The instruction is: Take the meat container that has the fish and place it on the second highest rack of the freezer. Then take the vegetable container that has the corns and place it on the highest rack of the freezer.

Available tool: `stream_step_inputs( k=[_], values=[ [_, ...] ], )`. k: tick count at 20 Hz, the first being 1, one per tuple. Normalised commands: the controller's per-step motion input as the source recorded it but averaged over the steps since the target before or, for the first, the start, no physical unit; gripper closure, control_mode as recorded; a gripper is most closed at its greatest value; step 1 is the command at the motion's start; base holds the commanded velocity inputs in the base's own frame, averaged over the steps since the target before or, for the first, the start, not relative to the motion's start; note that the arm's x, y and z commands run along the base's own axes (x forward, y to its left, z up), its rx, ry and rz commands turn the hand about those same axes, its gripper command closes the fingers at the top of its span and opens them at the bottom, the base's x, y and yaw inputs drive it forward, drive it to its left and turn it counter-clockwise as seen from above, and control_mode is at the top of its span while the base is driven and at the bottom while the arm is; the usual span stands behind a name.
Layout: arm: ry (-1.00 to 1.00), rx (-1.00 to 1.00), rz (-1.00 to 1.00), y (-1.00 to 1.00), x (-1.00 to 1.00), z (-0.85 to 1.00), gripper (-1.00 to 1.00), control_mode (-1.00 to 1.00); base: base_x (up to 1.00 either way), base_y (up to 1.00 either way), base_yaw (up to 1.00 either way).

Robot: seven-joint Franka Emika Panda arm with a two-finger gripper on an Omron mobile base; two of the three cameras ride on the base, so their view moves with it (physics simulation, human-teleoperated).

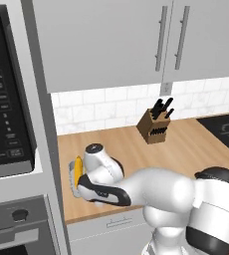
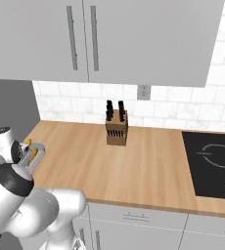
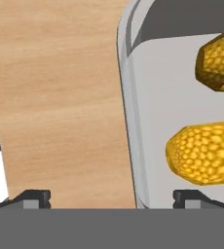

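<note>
The vegetable container [image 3: 148,97], a pale grey tray, lies on the wooden counter [image 3: 55,97] with the two yellow corns [image 3: 206,153] in it. My gripper [image 3: 111,198] hangs open just above it. One fingertip [image 3: 36,197] is over bare counter and the other over the tray's inside, so the tray's rim lies between them. In the left base view the corns [image 1: 78,172] peek out at the counter's left end behind my lowered hand; in the right base view the tray [image 2: 37,152] sits by my wrist. The meat container, fish and freezer are out of view.
A wooden knife block [image 1: 154,127] [image 2: 117,128] stands at the back of the counter [image 1: 186,154]. A black cooktop [image 2: 214,161] is set in on the right. A black wall oven [image 1: 7,99] stands close to the left of the tray. Grey cabinets [image 1: 106,40] hang overhead.
</note>
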Motion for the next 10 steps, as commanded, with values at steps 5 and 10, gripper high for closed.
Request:
stream_step_inputs(
  k=[5, 10],
  values=[
    [0.0, 0.0, 0.0, 0.07, 0.0, -0.28, -1.0, -1.0, 0.0, 0.0, 0.0],
    [0.0, 0.0, 0.0, 0.05, 0.0, -0.38, -1.0, -1.0, 0.0, 0.0, 0.0]
  ],
)
